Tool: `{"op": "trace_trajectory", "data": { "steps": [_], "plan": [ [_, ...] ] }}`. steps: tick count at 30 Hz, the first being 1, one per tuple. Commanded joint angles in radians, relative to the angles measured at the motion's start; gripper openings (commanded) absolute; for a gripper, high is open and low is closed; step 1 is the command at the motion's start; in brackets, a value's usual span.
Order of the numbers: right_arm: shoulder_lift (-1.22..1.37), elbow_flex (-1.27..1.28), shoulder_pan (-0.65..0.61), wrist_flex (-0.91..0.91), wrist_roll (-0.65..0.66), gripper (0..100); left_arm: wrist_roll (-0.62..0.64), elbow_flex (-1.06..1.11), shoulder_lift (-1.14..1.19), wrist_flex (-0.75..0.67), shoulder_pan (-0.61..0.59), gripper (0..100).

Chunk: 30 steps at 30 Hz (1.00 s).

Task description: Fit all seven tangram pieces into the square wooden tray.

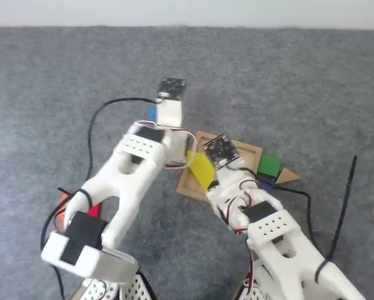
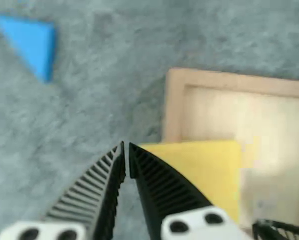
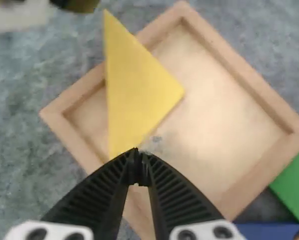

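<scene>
**Yellow triangle** (image 3: 137, 95): the large tangram piece. One corner is beside the right gripper (image 3: 136, 161), whose jaws are closed on nothing. The piece is laid across one rim of the tray, partly over the recess and partly beyond the rim. Whether it rests on the tray floor cannot be told.

**Square wooden tray** (image 3: 244, 67): pale wood with a raised rim, set on the grey carpet (image 1: 287, 75) between the two arms. The part of the recess not covered by the triangle is bare.

**Green piece** (image 3: 294, 185): placed outside the tray, just beside its rim on the side away from the yellow triangle.

**Dark blue piece** (image 3: 267, 231): placed outside the tray, next to the green piece.

**Tan pointed piece** (image 1: 289, 176): seen in the high view beside the green piece, off the tray.

**Blue triangle** (image 2: 32, 40): laid flat on the carpet, well apart from the tray's corner.

**Left gripper** (image 2: 125, 150): held above the carpet just outside the tray's rim, near the yellow triangle's edge. Its jaws are brought together, with nothing between them.

**Red piece** (image 1: 94, 209) and **orange piece** (image 1: 62, 203): on the carpet beside the left arm's base, partly hidden by that arm.
</scene>
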Motion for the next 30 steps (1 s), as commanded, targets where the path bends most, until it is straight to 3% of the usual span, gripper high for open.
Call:
{"op": "trace_trajectory", "data": {
  "steps": [1, 4, 8, 16, 22, 26, 30],
  "plan": [
    [-0.038, -0.009, -0.022, -0.028, -0.012, 0.9, 0.002, -0.068, -0.066, 0.207, -0.094, 1],
    [-0.038, -0.017, -0.013, -0.024, -0.017, 0.9, -0.072, 0.016, -0.080, 0.204, -0.092, 1],
    [-0.041, -0.017, 0.050, -0.021, -0.123, 0.9, -0.216, 0.160, -0.086, 0.044, -0.012, 1],
    [-0.038, -0.023, 0.114, -0.031, -0.126, 0.9, -0.092, 0.122, -0.075, -0.161, 0.040, 1],
    [-0.047, -0.023, 0.116, -0.031, -0.133, 1.3, -0.086, 0.090, -0.023, -0.272, 0.101, 1],
    [-0.048, -0.021, 0.114, -0.030, -0.133, 1.3, -0.083, -0.041, 0.097, -0.259, 0.114, 1],
    [-0.048, -0.023, 0.134, -0.027, -0.132, 1.3, -0.083, -0.216, 0.216, -0.072, 0.077, 1]
  ]
}}
